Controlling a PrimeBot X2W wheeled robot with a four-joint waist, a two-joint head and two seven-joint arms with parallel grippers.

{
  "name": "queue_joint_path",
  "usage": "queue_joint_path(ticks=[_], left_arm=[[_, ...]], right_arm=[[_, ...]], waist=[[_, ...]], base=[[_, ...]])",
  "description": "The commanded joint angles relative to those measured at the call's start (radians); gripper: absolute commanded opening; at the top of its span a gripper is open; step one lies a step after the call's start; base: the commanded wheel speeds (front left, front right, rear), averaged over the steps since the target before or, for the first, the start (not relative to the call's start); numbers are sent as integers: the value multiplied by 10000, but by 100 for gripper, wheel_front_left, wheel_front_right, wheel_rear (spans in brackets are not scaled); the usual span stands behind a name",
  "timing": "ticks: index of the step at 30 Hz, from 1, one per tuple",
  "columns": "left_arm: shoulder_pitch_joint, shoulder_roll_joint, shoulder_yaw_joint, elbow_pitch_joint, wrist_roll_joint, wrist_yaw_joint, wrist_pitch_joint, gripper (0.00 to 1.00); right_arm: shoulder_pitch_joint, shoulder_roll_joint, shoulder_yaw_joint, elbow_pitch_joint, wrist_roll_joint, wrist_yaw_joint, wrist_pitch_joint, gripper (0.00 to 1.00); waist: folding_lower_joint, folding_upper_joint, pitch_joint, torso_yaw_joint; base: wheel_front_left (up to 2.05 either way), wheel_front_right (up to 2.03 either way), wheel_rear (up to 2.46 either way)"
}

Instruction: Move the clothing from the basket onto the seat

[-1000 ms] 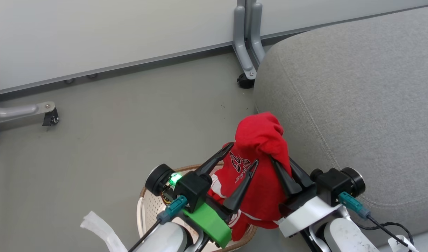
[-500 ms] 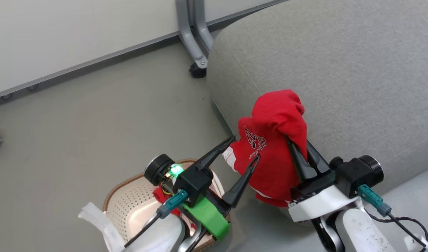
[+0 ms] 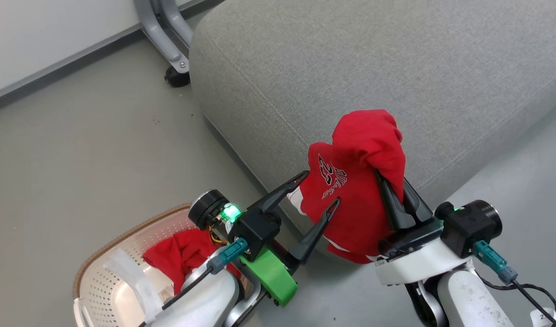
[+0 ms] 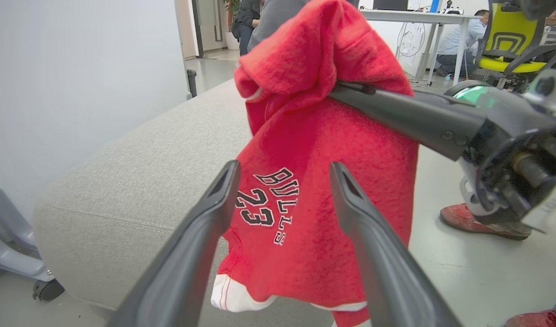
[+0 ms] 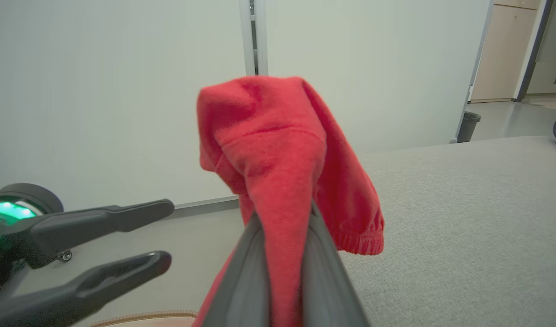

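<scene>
Right gripper (image 3: 390, 181) clamps red garment (image 3: 359, 150) mid-frame by seat (image 3: 350, 59) edge. Left gripper (image 3: 322, 186) splayed, empty; basket (image 3: 96, 290) lower left.

Red lettered garment (image 3: 355, 190) aloft near front edge of grey seat (image 3: 396, 59); another red garment (image 3: 173, 256) inside cream basket (image 3: 98, 286).

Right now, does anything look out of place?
Nothing spilled or broken. One red garment hangs bunched from the right gripper beside the seat; a second garment lies crumpled in the basket. A white strip near the left forearm looks odd.
</scene>
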Motion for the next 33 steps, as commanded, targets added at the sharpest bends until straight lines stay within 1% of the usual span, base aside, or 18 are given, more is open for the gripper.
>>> queue_joint_path(ticks=[1,4,8,11,16,22,26,28,31,33], left_arm=[[-218,155,-67,25,14,-25,47,100],[-397,212,-159,-24,35,-30,126,100],[-792,298,-353,-144,149,-36,261,100],[-1218,400,-508,-235,195,-38,386,100],[-1984,576,-853,-403,324,-45,517,100],[-2947,727,-1242,-516,277,-40,457,100],[-3392,737,-1283,-520,242,-41,352,100],[-3562,749,-1278,-521,207,-41,345,100],[-3783,769,-1273,-487,212,-41,312,100],[-3929,759,-1298,-439,253,-41,251,100]], right_arm=[[-8,77,-88,-112,8,-17,-31,0],[-249,94,-266,-200,105,-17,-31,0],[-909,116,-715,-369,192,-17,-31,0],[-1711,122,-1253,-584,287,-17,-31,0],[-3415,96,-2296,-641,15,-17,-31,0],[-5545,-908,-3672,-297,-99,-17,-31,0],[-6619,-1606,-4373,115,-192,-17,-31,0],[-7079,-1853,-4634,382,-175,-17,-31,0],[-7498,-2049,-5019,854,-119,-17,-31,0],[-7469,-1931,-5215,1194,-220,-17,-30,0]], waist=[[0,0,648,-435],[0,0,1037,-355],[0,0,1794,-30],[0,0,2509,328],[0,0,3705,921],[0,0,4947,1671],[0,0,5532,1975],[0,0,5776,2064],[0,0,6092,2150],[0,0,6238,2202]], base=[[0,0,0],[0,0,0],[0,0,0],[0,0,0],[0,0,0],[0,0,0],[0,0,0],[0,0,0],[0,0,0],[0,0,0]])
